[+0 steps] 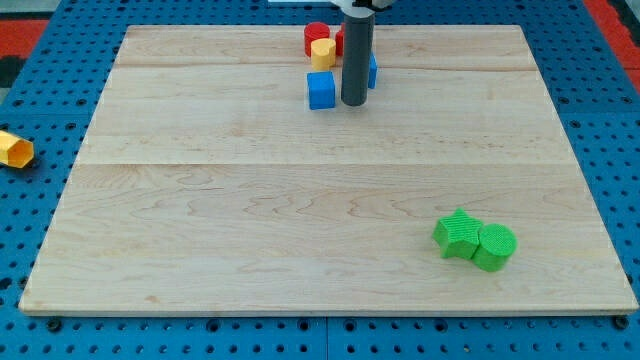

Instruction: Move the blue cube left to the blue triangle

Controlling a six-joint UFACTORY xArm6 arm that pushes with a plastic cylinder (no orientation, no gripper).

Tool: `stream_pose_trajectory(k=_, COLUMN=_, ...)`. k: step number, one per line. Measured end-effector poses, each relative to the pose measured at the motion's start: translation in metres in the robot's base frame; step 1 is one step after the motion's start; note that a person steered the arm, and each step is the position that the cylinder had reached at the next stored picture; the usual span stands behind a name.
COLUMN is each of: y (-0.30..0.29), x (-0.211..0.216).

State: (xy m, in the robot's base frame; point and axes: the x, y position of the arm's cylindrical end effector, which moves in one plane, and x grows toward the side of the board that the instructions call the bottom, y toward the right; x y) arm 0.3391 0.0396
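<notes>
The blue cube (pixel 321 89) sits near the top middle of the wooden board (pixel 250 220). My tip (pixel 353 103) rests on the board just to the right of the cube, very close to it. A second blue block (pixel 372 70), likely the blue triangle, shows only as a sliver behind the rod on its right side. Most of it is hidden by the rod.
A red cylinder (pixel 316 33) and a yellow block (pixel 322 53) stand just above the blue cube; another red block (pixel 340 40) peeks out beside the rod. A green star (pixel 458 234) and a green cylinder (pixel 495 247) sit at the lower right. A yellow block (pixel 14 150) lies off the board at the left.
</notes>
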Motion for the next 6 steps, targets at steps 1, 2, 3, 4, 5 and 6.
stream_pose_trajectory(k=1, y=0.0, x=-0.003)
stream_pose_trajectory(k=2, y=-0.002, x=0.051)
stream_pose_trajectory(k=3, y=-0.053, x=0.035)
stream_pose_trajectory(k=4, y=-0.06, x=-0.011)
stream_pose_trajectory(k=5, y=-0.06, x=-0.023)
stream_pose_trajectory(k=6, y=-0.051, x=0.027)
